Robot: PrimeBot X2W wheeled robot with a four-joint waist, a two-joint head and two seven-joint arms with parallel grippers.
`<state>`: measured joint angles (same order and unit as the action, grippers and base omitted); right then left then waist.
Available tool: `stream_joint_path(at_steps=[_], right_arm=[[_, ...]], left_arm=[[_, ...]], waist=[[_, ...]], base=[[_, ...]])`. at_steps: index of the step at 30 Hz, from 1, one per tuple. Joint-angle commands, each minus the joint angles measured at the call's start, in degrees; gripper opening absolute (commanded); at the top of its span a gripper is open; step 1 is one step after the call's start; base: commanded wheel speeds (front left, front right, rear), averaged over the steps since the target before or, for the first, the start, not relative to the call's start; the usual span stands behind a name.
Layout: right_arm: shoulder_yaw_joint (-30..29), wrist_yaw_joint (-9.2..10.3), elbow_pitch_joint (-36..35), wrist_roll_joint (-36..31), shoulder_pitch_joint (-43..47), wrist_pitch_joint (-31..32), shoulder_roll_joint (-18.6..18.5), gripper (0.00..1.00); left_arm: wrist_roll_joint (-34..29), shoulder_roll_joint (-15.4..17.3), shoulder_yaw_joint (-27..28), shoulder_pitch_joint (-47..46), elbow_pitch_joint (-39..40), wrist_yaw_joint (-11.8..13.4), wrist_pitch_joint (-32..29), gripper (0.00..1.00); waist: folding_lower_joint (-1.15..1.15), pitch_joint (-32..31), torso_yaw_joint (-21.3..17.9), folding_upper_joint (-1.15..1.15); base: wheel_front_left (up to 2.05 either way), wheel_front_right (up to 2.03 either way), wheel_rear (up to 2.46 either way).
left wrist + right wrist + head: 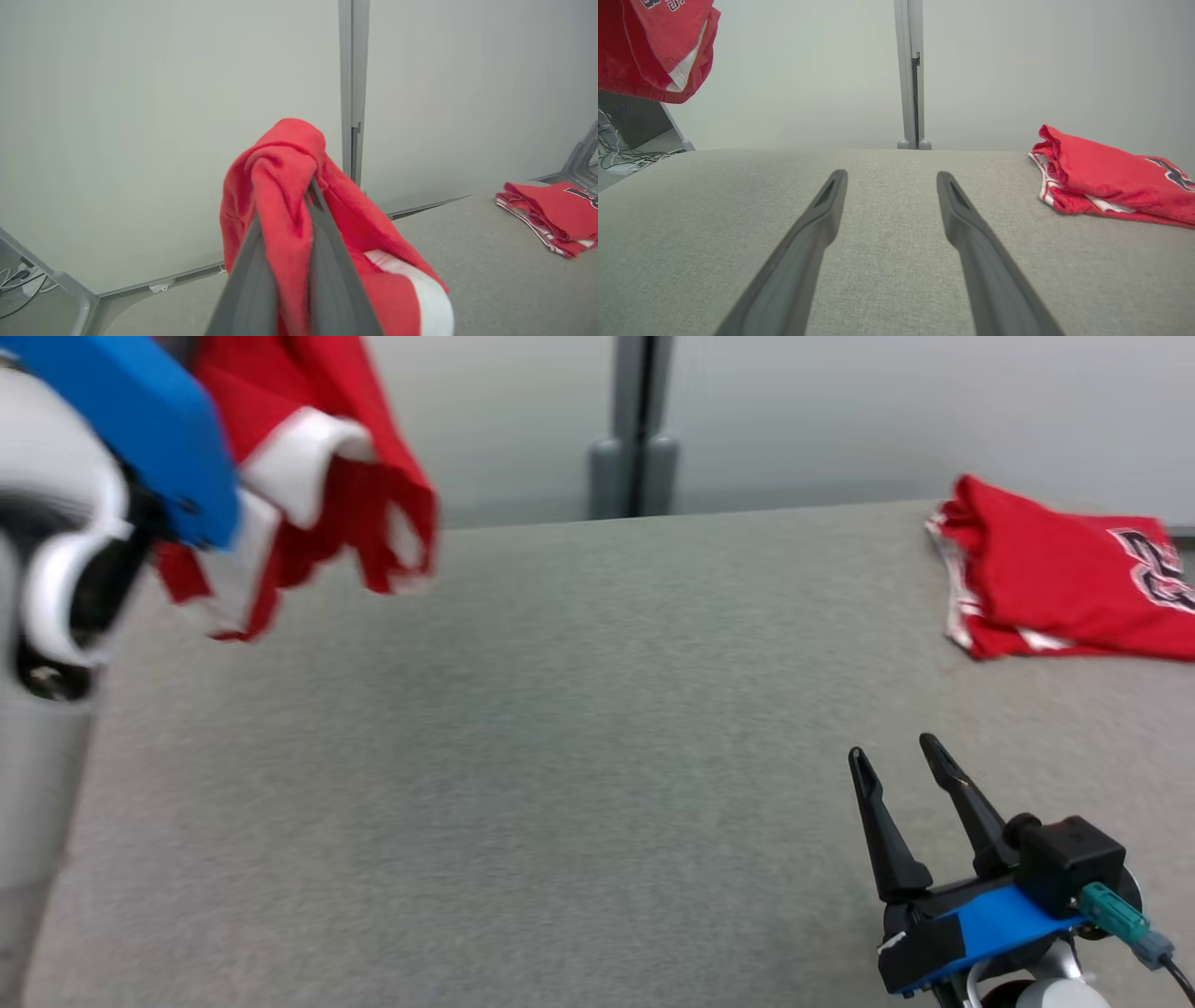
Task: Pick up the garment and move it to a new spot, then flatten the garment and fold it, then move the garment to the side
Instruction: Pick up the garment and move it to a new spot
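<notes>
The garment (317,476), red with white trim, hangs bunched in the air above the table's far left corner. My left gripper (285,205) is shut on a fold of it, and red cloth (280,186) drapes over both fingers. In the head view the left arm's blue wrist housing (140,420) covers the fingers. From the right wrist view the hanging garment (654,51) shows at the upper left. My right gripper (893,749) stands open and empty low over the table's near right part, its fingers (817,224) spread wide over bare fabric.
A second red garment (1055,579) with dark lettering lies folded at the table's far right (1106,177). The grey fabric tabletop (560,709) stretches between it and the raised garment. A grey post (635,429) and pale wall panels stand behind. Cables (621,158) lie on the floor to the left.
</notes>
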<state>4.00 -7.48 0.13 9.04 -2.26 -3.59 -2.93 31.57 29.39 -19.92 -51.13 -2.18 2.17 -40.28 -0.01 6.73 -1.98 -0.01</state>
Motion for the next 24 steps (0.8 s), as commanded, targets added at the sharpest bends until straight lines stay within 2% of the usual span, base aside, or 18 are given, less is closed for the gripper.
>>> stream_joint_path(at_steps=[1,9,14,16,17,18,21,24], right_arm=[[-0.2,-0.03,-0.3,-0.4,-0.1,0.1,0.0,1.00],[0.4,-0.03,0.0,1.3,-0.4,-0.7,0.0,1.00],[0.9,-0.02,0.7,1.7,-0.9,-1.1,0.0,1.00],[1.0,-0.03,0.8,1.8,-0.9,-1.2,0.0,1.00],[1.0,-0.02,0.9,1.8,-0.9,-1.3,0.0,1.00],[1.0,-0.03,1.0,1.8,-0.9,-1.3,0.0,1.00],[1.0,-0.03,1.0,1.5,-0.8,-1.1,0.0,1.00],[0.3,-0.02,0.7,1.1,-0.3,-0.9,0.0,1.00]], left_arm=[[-0.6,-0.8,-1.6,1.5,0.8,-0.3,-0.6,0.00],[-0.7,-6.4,-9.2,8.7,-0.3,-0.1,-0.7,0.00],[0.0,-11.5,-12.9,15.9,-7.5,1.2,3.2,0.00],[-0.1,-14.0,-13.9,18.6,-11.6,1.7,6.6,0.00],[-0.6,-15.2,-14.6,19.6,-13.7,1.8,8.6,0.45],[-0.5,-16.5,-15.2,20.8,-15.9,1.9,10.1,1.00],[0.7,-20.4,-16.2,23.1,-20.9,1.0,14.7,1.00],[1.0,-22.6,-16.3,25.1,-22.6,-0.5,22.0,1.00]], waist=[[0.01,-1.6,-3.3,0.01],[0.01,0.0,-9.5,0.01],[0.01,0.5,-11.5,0.01],[0.01,0.7,-11.7,0.01],[0.01,0.7,-11.7,0.01],[0.01,0.8,-11.7,0.01],[0.01,0.6,-11.0,0.01],[0.01,0.2,-9.6,0.01]], base=[[0.00,0.00,0.00],[0.00,0.00,0.00],[0.00,0.00,0.00],[0.00,0.00,0.00],[0.00,0.00,0.00],[0.00,0.00,0.00],[0.00,0.00,0.00],[0.00,0.00,0.00]])
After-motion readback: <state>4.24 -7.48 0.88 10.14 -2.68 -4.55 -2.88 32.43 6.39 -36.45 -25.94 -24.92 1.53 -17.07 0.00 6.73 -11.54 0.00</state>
